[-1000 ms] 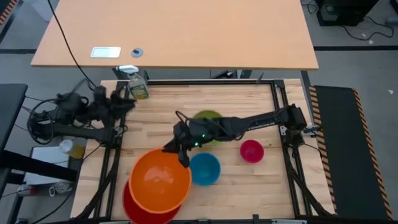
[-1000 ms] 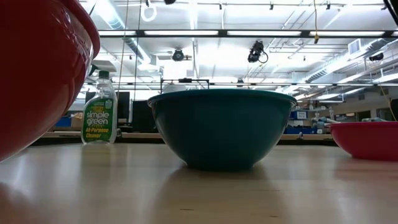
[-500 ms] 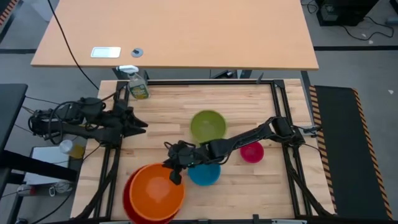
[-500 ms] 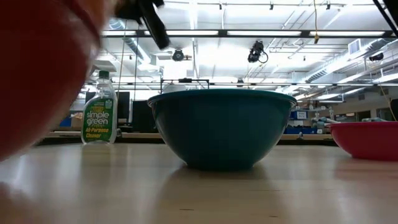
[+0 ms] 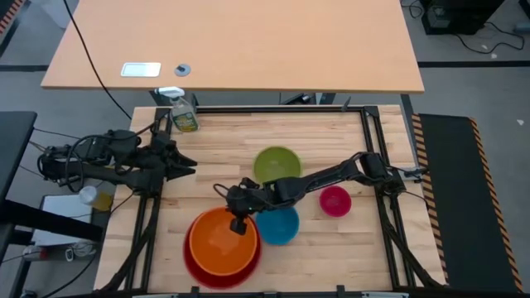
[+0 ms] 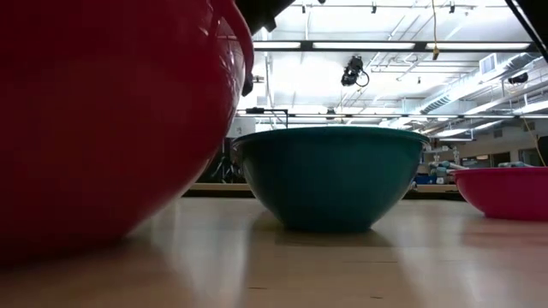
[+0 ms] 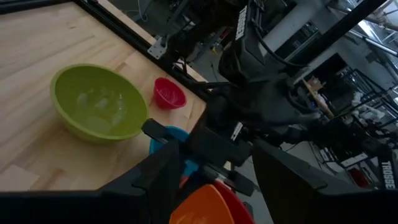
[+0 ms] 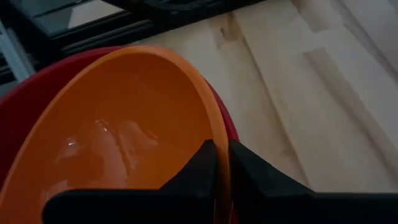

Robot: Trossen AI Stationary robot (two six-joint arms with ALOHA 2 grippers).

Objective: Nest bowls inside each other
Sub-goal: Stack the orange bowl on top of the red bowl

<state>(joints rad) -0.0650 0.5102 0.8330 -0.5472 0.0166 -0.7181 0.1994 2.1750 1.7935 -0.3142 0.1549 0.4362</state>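
An orange bowl (image 5: 220,242) sits inside a larger red bowl (image 5: 217,276) near the table's front edge, left of centre. My right gripper (image 5: 238,222) is shut on the orange bowl's rim. A blue bowl (image 5: 280,227) stands close to the right of the red one. A green bowl (image 5: 277,165) stands behind it, and a small pink bowl (image 5: 334,200) is further right. My left gripper (image 5: 178,163) hangs open over the table's left edge, away from all bowls. In the low view the red bowl (image 6: 103,120) fills the left side. My right gripper pinches the orange bowl's rim (image 8: 210,121) on its far right side, one finger (image 8: 200,167) inside the bowl and the other (image 8: 252,167) outside. The fingers slant down from the table's right. The bowl lies within the red bowl (image 8: 25,93); I cannot tell whether it rests fully.
A green spray bottle (image 5: 184,116) stands at the far left corner. A black frame (image 5: 364,132) runs around the wooden table top. There is bare wood between the green bowl and the far edge, and in front of the pink bowl.
My right gripper has come down and toward the near edge with the orange bowl, lowering it into the red bowl. The red bowl has slid right, toward the blue bowl, which has shifted slightly right. My left gripper first swung a little toward the near edge, then kept still.
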